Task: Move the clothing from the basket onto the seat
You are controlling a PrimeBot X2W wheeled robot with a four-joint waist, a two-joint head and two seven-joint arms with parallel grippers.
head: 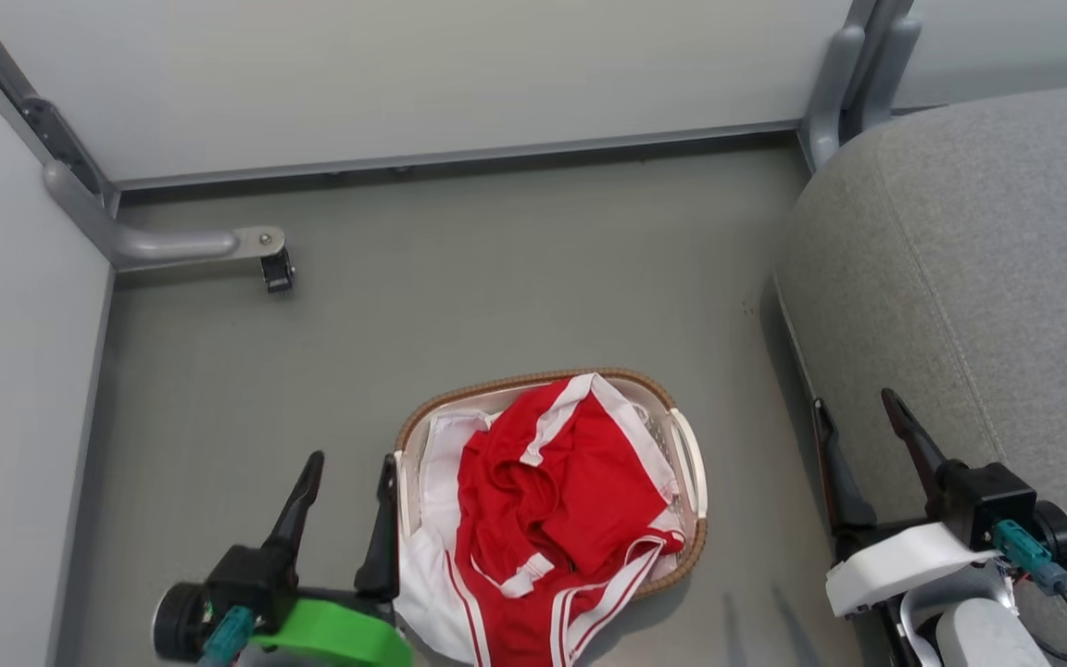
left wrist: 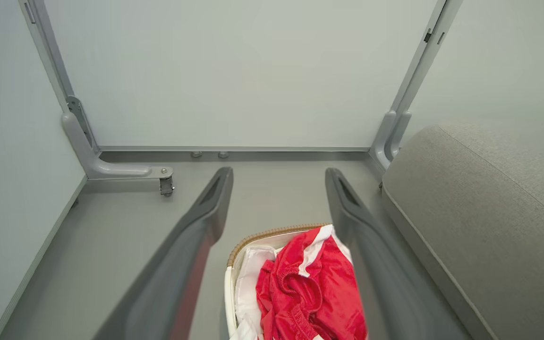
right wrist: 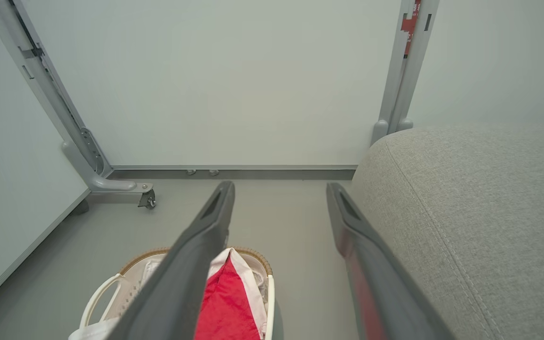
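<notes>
your left end effector (head: 351, 466), wide open and empty, sits at the lower left, just beside the basket (head: 515, 382). the red clothing (head: 561, 491) heaped inside lies to its right. your right end effector (head: 855, 404), also open and empty, is farther off, by the seat (head: 978, 259).

Bare grey floor (head: 515, 278) lay open beyond the basket (head: 496, 384), and a narrower strip ran free between it and the seat (head: 978, 278), whose bulk walled off my right tool (head: 852, 398) on its right. My left tool (head: 354, 459), jaws spread, hung just beside the basket's left rim. White partition panels (head: 404, 74) closed the far and left sides. A castered foot (head: 219, 244) jutted from the left corner. The clothing (head: 571, 482) was heaped over the rim, unobstructed from above.
</notes>
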